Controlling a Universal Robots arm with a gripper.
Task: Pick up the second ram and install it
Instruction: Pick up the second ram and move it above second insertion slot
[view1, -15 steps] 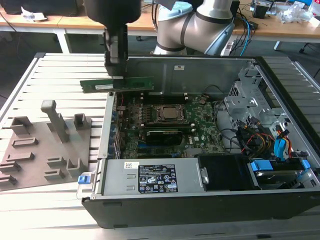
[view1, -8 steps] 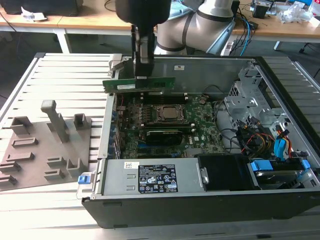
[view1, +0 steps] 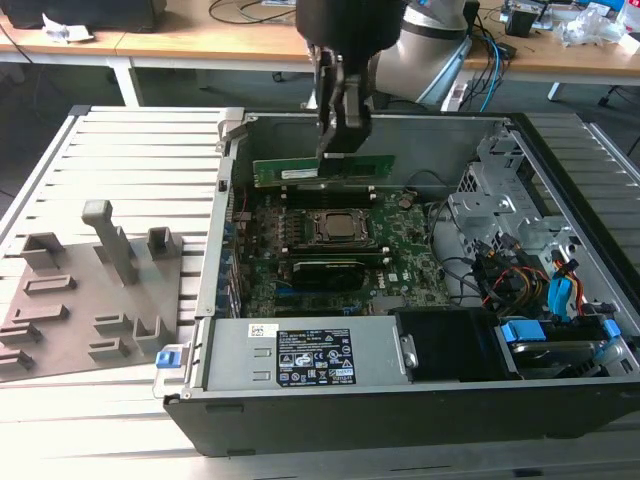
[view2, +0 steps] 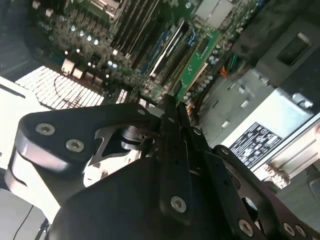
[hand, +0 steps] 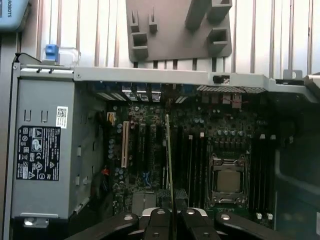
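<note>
The second ram (view1: 300, 170) is a long green stick, held on edge and level above the open computer case (view1: 400, 415). My gripper (view1: 338, 150) comes down from above and is shut on the stick's upper edge near its middle. The stick hangs high above the board, on the near side of the processor socket (view1: 340, 228); it does not touch the memory slots. The first wrist view shows the stick edge-on (view2: 197, 62) (hand: 168, 150), the second its broad green face, running out from between the black fingers (view2: 167, 117) (hand: 159, 220) over the green motherboard (hand: 150, 150).
A metal power-supply cover with a label (view1: 310, 360) fills the near side of the case. Drive cages and coloured cables (view1: 520, 260) crowd the exterior view's right. A grey holder plate with raised blocks (view1: 90, 290) lies on the slatted table to the left.
</note>
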